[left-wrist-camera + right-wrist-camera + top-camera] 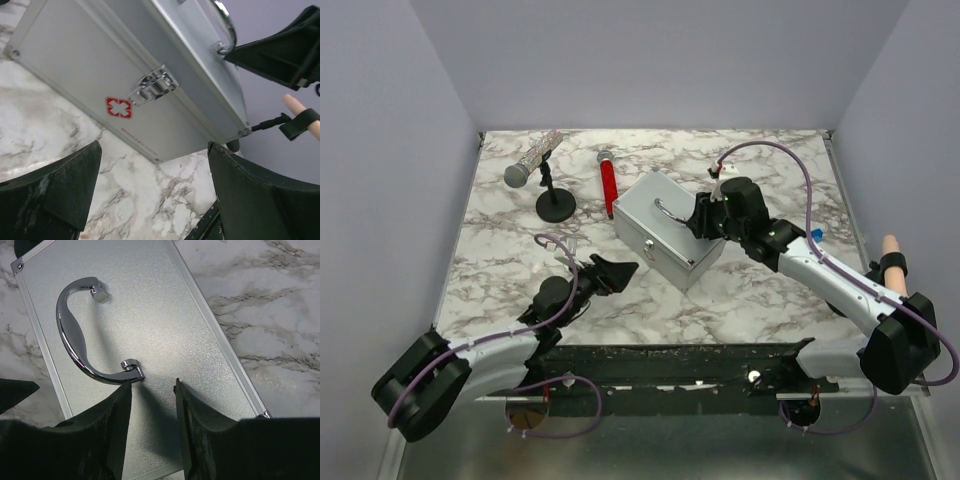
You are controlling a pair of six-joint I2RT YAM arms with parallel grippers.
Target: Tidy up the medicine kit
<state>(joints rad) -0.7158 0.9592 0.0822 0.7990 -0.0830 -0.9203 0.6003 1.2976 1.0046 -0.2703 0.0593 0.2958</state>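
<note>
The medicine kit (658, 222) is a grey metal box standing shut on the marble table, turned at an angle. Its front shows a red cross mark (118, 107) and a closed chrome latch (153, 87). A chrome handle (74, 337) lies on the lid (165, 325). My left gripper (617, 272) hangs wide open just in front of the kit's front face, nothing between its fingers (65, 175). My right gripper (704, 216) hovers over the lid, partly open and empty. In the right wrist view its left fingertip (126, 390) sits beside the handle's near mount.
A silver microphone (533, 160) on a black stand (555, 205) is at the back left. A red tube-like item (608, 186) lies behind the kit. A peach peg with a black band (891, 255) stands at the right edge. Grey walls enclose the table.
</note>
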